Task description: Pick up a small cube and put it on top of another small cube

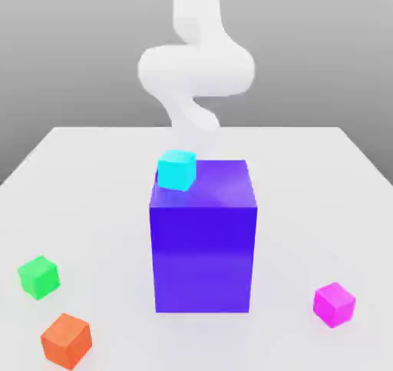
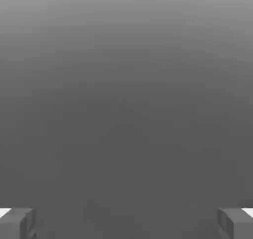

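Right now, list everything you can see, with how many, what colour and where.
small cube: one, cyan, on the big block's top, toward the exterior view's left
big block: one, blue-purple, standing mid-table
green cube: one, green, on the table at the exterior view's left
orange cube: one, orange, near the green one, closer to the camera
magenta cube: one, magenta, on the table toward the exterior view's right
table: one, whitish, under everything
robot arm: one, white, behind the block
gripper: one, grey fingers spread wide, in the hand view
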`<state>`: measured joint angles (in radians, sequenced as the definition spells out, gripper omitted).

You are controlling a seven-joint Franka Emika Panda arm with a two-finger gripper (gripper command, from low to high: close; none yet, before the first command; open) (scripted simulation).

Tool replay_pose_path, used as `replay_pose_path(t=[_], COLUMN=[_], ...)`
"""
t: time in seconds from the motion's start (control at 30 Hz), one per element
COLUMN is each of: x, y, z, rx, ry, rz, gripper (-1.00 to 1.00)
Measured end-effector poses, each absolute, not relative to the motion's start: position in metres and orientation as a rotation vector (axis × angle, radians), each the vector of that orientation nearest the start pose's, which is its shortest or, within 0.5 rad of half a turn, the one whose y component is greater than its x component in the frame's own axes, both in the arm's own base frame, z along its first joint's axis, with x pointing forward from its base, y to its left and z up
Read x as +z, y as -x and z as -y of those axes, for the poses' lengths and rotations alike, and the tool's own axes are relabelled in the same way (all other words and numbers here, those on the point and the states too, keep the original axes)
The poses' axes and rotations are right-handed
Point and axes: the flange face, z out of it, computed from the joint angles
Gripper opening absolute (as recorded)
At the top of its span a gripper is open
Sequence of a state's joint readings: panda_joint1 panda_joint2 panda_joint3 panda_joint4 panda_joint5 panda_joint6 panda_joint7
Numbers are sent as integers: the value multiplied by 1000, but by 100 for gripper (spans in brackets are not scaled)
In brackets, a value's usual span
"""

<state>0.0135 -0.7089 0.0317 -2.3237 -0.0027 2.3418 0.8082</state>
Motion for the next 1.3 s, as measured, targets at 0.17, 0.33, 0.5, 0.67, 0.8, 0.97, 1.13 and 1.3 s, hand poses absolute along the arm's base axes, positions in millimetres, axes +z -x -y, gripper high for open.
replay_pose_path(t=[0.17,0.33,0.5,0.67,0.8,0.97,1.13,1.3], x=[579,482,382,285,212,147,129,138], y=[-433,-458,-458,-429,-395,-384,-383,-383], z=[-68,-117,-163,-211,-232,-238,-238,-238], rx=[-782,-608,-421,-220,-50,-1,0,0], ry=[2665,2801,2922,3027,3087,3100,3101,3100], rz=[-939,-852,-747,-600,-520,-496,-494,-494], gripper=[0,0,0,0,0,0,-100,-100])
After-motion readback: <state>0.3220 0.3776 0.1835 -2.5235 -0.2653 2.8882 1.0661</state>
